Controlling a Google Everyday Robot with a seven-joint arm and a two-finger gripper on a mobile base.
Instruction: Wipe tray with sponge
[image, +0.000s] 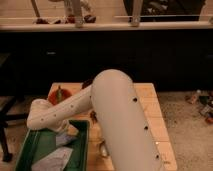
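The green tray lies at the front left of the pale wooden table, and the picture's lower edge cuts it off. My white arm reaches from the lower right across the table, bends at the left, and comes down over the tray's far right part. My gripper is low over the tray there, mostly hidden by the arm. A small tan piece next to it may be the sponge; I cannot tell. A pale grey crumpled sheet lies in the tray.
An orange-red bowl with something green in it stands on the table behind the tray. A small shiny object lies right of the tray, under the arm. A dark counter front runs behind the table. Clutter lies on the floor at the right.
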